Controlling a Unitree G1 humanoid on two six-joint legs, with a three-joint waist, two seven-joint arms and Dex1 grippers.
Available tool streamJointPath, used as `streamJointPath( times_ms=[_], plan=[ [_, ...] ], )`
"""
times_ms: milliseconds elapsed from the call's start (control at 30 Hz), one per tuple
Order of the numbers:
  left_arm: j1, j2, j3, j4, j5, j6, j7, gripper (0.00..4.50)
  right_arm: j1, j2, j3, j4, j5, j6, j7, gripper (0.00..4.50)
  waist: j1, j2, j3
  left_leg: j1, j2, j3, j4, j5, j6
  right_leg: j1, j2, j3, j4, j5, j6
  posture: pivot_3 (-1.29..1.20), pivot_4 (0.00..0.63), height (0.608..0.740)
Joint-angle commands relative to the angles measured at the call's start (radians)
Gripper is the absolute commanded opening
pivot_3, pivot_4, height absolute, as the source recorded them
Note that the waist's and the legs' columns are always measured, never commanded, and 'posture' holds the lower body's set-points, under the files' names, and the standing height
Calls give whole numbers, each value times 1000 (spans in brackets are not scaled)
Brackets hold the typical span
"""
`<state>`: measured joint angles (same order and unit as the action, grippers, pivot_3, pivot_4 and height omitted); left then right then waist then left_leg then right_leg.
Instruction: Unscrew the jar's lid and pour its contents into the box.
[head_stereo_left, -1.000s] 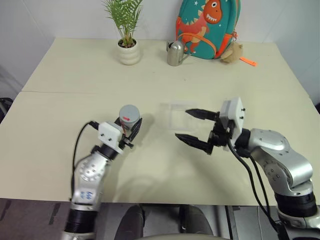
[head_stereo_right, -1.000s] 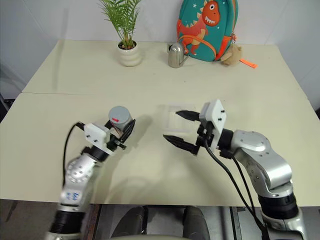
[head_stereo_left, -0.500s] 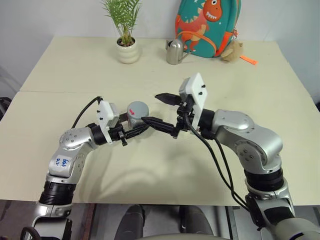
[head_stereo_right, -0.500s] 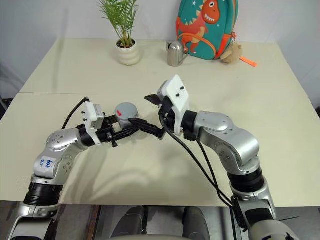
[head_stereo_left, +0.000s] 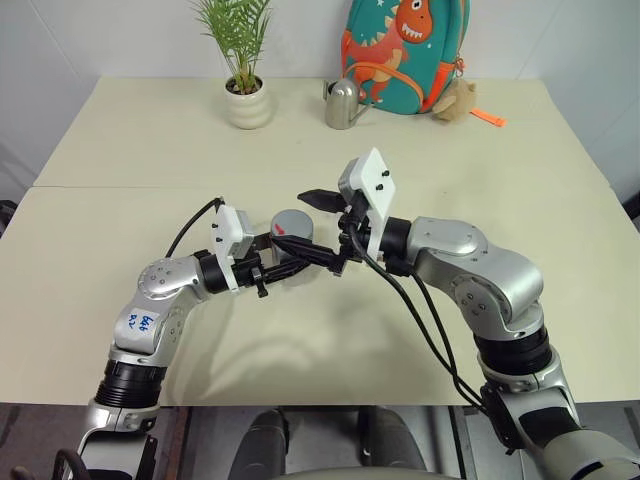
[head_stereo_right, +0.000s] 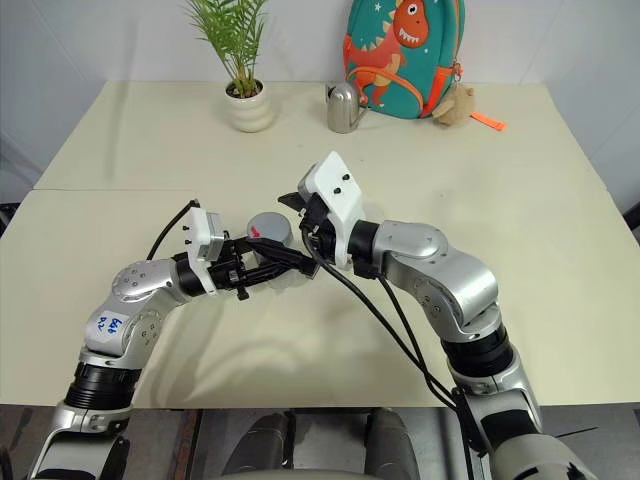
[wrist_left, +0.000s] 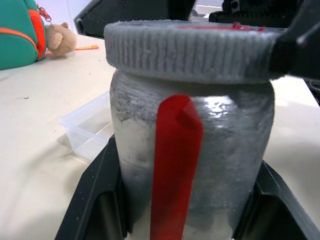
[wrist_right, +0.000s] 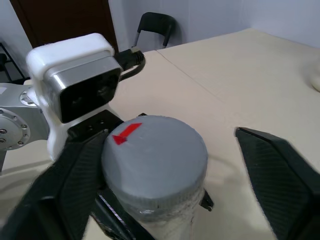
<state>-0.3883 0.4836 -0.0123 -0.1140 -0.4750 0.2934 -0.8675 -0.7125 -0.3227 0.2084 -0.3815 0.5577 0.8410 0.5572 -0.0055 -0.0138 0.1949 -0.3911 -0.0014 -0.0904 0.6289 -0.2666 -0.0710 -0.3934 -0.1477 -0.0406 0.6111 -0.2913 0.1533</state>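
My left gripper (head_stereo_left: 283, 262) is shut on the jar (head_stereo_left: 288, 238), a silvery-grey cylinder with a red strip (wrist_left: 175, 165) down its side, held upright above the table. The grey lid (wrist_right: 152, 152) with its red mark sits on the jar. My right gripper (head_stereo_left: 315, 228) reaches in from the right and straddles the lid, open. One finger (wrist_right: 75, 175) lies against the lid's edge and the other finger (wrist_right: 280, 170) stands apart from it. The contents are hidden inside the jar. A corner of the clear box (wrist_left: 87, 131) lies on the table behind the jar.
Along the table's far edge stand a potted plant (head_stereo_left: 245, 100), a shiny watering can (head_stereo_left: 342, 105), a dinosaur backpack (head_stereo_left: 400, 50) and a small plush toy (head_stereo_left: 458, 98). A seam (head_stereo_left: 110, 187) crosses the left half of the table.
Both arms came together in front of me. The left gripper lifted and swung the jar rightward. The right gripper moved left over the lid and its fingers stayed open.
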Motion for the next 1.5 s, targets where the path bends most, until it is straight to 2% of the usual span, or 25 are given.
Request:
streamJointPath(
  times_ms=[33,67,100,267,367,467,600,700,800,900,967,1100,1267,1500],
  plan=[
    [-5,-10,8,-68,-27,3,-7,1938,-4,11,-9,4,-20,-29,-3,2978,0,0,0,0,0,0,0,0,0,0,0,0,0,0,0,0,150,740],
    [-9,-12,8,-70,-29,6,-8,1938,-2,11,-6,6,-20,-29,-3,2652,0,0,0,0,0,0,0,0,0,0,0,0,0,0,0,0,150,740],
    [-14,-14,9,-70,-28,8,-8,1938,-1,12,-4,7,-18,-31,0,2550,1,0,0,0,0,0,0,0,0,0,0,0,0,0,0,0,150,740],
    [-32,-20,17,-77,-90,42,-68,1938,6,8,-33,12,18,-71,56,2551,1,0,0,0,0,0,0,0,0,0,0,0,0,0,0,0,150,740],
    [-64,-7,9,-40,-108,23,-163,1938,5,-87,-50,16,81,-109,271,2551,5,0,0,0,0,0,0,0,0,0,0,0,-1,0,0,0,150,740],
    [-126,-1,-7,39,-84,-7,-250,1938,-49,-198,-19,78,79,-138,465,2551,4,0,0,0,0,1,1,0,1,1,0,0,-2,0,0,0,150,740],
    [-193,5,-54,110,-52,-66,-373,1938,-164,-254,10,202,58,-174,633,2551,-6,0,0,1,0,2,0,0,1,1,0,1,-4,0,0,0,150,740],
    [-224,0,-78,165,-8,-150,-421,1938,-226,-259,17,272,38,-188,684,2551,-16,0,0,1,0,2,0,1,0,0,0,1,-2,0,0,0,150,740],
    [-251,-12,-74,227,23,-216,-422,1938,-244,-246,7,304,20,-204,684,2551,-18,0,0,0,0,2,0,2,-2,0,0,1,-1,0,0,0,150,740],
    [-262,-23,-57,248,22,-229,-403,1938,-241,-220,-21,319,10,-186,617,2551,-19,0,0,0,0,2,0,2,-2,0,0,1,-3,0,1,0,150,740],
    [-253,-28,-49,247,23,-236,-387,1938,-234,-215,-43,314,18,-159,580,3289,-20,-1,0,0,0,2,0,2,-2,0,0,1,-3,0,1,0,150,740],
    [-231,-16,-35,294,79,-268,-327,1938,-214,-235,-92,269,24,-142,534,4464,-17,-1,0,-1,0,3,0,2,-2,0,0,1,-3,0,1,0,150,740],
    [-257,-18,-13,377,117,-296,-273,1938,-198,-187,-130,222,12,-157,420,4464,-16,-1,1,0,0,3,0,2,-2,0,0,1,-1,0,1,0,150,740],
    [-290,-89,-6,390,101,-261,-212,1938,-151,-81,-49,180,-81,-212,295,4464,-19,-1,0,0,0,3,1,2,-3,0,0,2,-1,0,1,0,150,740]
  ],
)
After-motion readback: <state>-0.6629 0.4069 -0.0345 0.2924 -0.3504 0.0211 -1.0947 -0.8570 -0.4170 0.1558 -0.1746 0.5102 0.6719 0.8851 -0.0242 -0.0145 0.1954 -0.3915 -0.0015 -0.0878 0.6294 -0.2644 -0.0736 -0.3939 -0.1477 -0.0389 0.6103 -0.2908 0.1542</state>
